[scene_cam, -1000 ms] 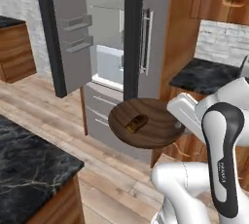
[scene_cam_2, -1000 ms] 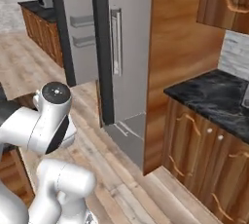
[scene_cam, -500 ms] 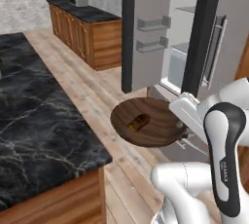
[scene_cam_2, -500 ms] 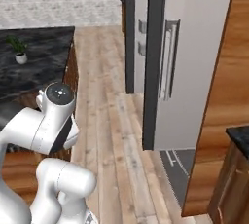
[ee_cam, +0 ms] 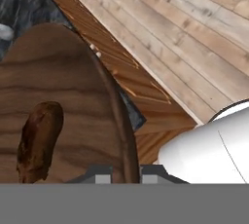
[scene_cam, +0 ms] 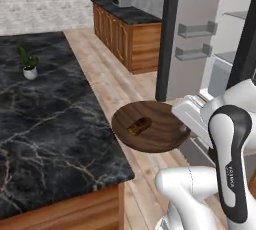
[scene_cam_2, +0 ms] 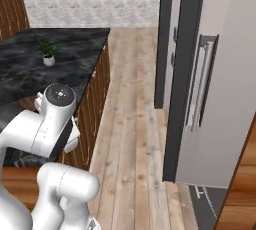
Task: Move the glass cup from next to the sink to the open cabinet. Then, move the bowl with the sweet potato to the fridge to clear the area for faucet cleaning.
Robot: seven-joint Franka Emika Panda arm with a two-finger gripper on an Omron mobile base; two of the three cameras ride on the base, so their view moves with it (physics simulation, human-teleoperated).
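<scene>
Gripper point(ee_cam: 125, 173): hand view, 2 dark finger tips at bottom, one each side of the bowl rim; looks clamped on rim, tho the pads are mostly cut off by the frame edge so contact not fully clear.
Bowl point(scene_cam: 155, 126): dark wood grain, wide + shallow, held up in the air at the end of the arm, roughly level. In left base view it sits just off the corner of the island counter, above the floor. Hand view: rim point(ee_cam: 114, 106) curves top to bottom thru mid frame.
Sweet potato point(scene_cam: 139, 125): small brown-orange lump lying inside bowl, a bit left of centre in left base view; hand view shows it point(ee_cam: 39, 138) at lower left on the bowl's inner face, long axis approx. up-down.
Arm: white w/ dark joints, rises lower right in left base view, lower left in right base view.
Island counter point(scene_cam: 45, 124): black marbled top, wood sides, left of bowl; corner close under/beside bowl edge.
Potted plant point(scene_cam: 27, 64): small green plant in white pot, on counter well beyond the bowl; also in right base view point(scene_cam_2: 48, 53).
Floor point(scene_cam_2: 132, 124): light wood planks, runs btwn counter and fridge.
Fridge point(scene_cam: 200, 34): beyond + right of bowl, black edges, door open w/ grey door shelves; right base view shows grey door w/ long vertical handle point(scene_cam_2: 202, 81).
Far cabinets point(scene_cam: 127, 36): brown wood base units w/ dark top, along back wall, well apart from the bowl.
Back wall point(scene_cam_2: 90, 1): pale brick.
</scene>
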